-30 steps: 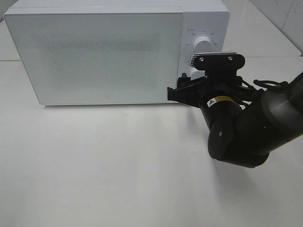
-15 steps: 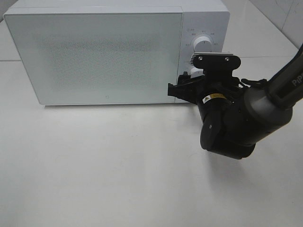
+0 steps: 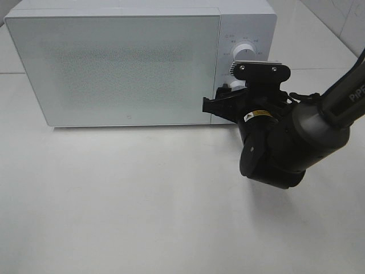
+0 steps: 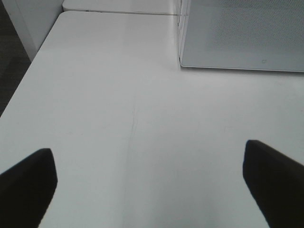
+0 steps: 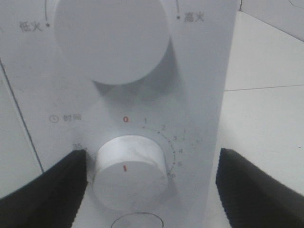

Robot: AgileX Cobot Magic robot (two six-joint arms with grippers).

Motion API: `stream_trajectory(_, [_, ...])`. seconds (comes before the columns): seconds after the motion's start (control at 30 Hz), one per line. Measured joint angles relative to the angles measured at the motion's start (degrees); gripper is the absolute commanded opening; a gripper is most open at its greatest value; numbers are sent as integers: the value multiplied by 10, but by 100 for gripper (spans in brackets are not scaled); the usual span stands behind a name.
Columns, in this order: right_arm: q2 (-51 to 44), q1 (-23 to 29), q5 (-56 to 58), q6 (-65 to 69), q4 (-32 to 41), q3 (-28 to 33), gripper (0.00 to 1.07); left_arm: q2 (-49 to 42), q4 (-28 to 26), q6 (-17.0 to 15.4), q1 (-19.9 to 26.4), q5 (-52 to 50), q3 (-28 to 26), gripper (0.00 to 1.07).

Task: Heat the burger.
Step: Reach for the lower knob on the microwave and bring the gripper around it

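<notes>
White surface (image 3: 142, 200) fills most of what we see, with a white microwave (image 3: 251, 23) standing on it. Its door (image 3: 120, 68) is shut, and the frosted front hides the chamber. We cannot tell whether the burger is inside, and no view shows it.

At the microwave's control panel (image 5: 209, 95), the right arm (image 3: 296, 137) holds the right end effector (image 5: 151, 164) at the lower dial (image 5: 129, 171), which sits below the upper knob (image 5: 111, 40). Its fingers stand apart, one on each side of the dial, and are not closed on it. The dial's red mark sits under the red 0.

Out in front of the microwave's corner farthest from the panel, the left end effector (image 4: 148, 152) hangs over bare surface, fingers spread wide and holding nothing.
</notes>
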Motion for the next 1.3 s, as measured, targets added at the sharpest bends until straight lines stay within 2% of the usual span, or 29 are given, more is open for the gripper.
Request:
stream_trajectory(0.03, [0,0,0,-1,0,-1,63,0,0,0,0,0,0,100])
stream_trajectory(0.1, [0,0,0,-1,0,-1,60,0,0,0,0,0,0,100])
stream_trajectory(0.13, [0,0,1,-1,-1,-3,52,0,0,0,0,0,0,100])
stream_trajectory(0.17, [0,0,1,-1,-1,-3,52,0,0,0,0,0,0,100])
stream_trajectory(0.2, [0,0,4,-1,-7,-5,42,0,0,0,0,0,0,100])
stream_trajectory(0.23, [0,1,5,-1,-11,-5,37,0,0,0,0,0,0,100])
stream_trajectory(0.27, [0,1,5,-1,-11,-5,37,0,0,0,0,0,0,100])
stream_trajectory(0.3, [0,1,7,-1,-15,-5,27,0,0,0,0,0,0,100])
stream_trajectory(0.37, [0,1,7,0,-17,-5,23,0,0,0,0,0,0,100])
stream_trajectory(0.4, [0,1,7,0,-19,-5,16,0,0,0,0,0,0,100])
stream_trajectory(0.5, [0,1,7,0,-20,-5,9,0,0,0,0,0,0,100])
stream_trajectory(0.83, [0,1,7,0,-20,-5,8,0,0,0,0,0,0,100])
stream_trajectory(1.3, [0,1,7,15,-20,-5,0,0,0,0,0,0,0,100])
